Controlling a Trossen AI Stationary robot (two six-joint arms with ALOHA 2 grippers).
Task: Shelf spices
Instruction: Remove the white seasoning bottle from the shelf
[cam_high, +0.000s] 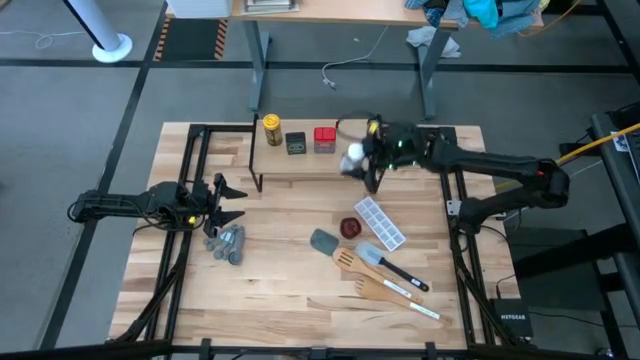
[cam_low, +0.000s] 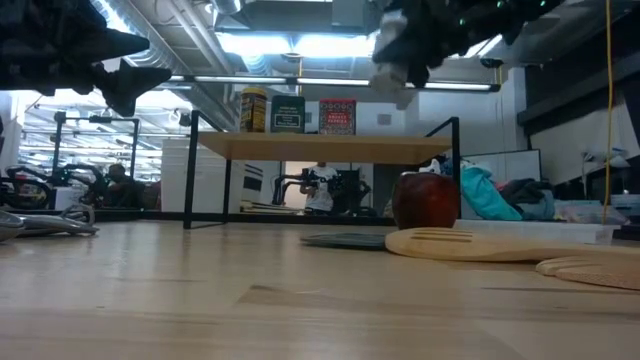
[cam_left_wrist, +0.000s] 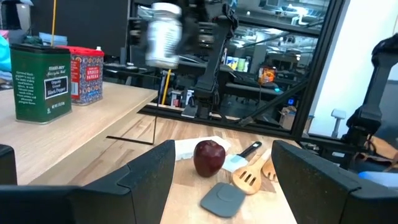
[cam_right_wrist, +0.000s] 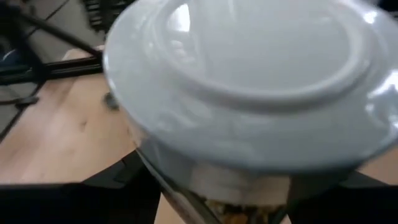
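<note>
The shelf (cam_high: 300, 165) stands at the table's far middle. On its top board stand the yellow-lidded amber jar (cam_high: 270, 128), the dark square tin (cam_high: 295, 142) and the red square tin (cam_high: 324, 138); all three also show in the low view, the tins (cam_low: 288, 113) (cam_low: 338, 116) beside the jar (cam_low: 253, 110). My right gripper (cam_high: 366, 158) is shut on the white-capped jar (cam_high: 354, 155), in the air over the shelf's right part (cam_left_wrist: 165, 34). My left gripper (cam_high: 238, 203) waits open and empty over the table's left side, above the grey measuring spoons (cam_high: 228, 242). My right gripper pinches the white-capped jar's body just below its cap (cam_right_wrist: 205, 180), one dark finger (cam_right_wrist: 118, 180) on each side. The fingers come from the table's right, tilted somewhat downward. The jar is lifted clear above the shelf board, its white cap (cam_right_wrist: 249, 62) toward the wrist camera.
On the table's right half lie a white ice tray (cam_high: 380, 222), the small dark red apple, a grey spatula (cam_high: 325, 240) and wooden utensils (cam_high: 378, 285). Bare shelf board lies to the right of the red tin (cam_left_wrist: 124, 106).
</note>
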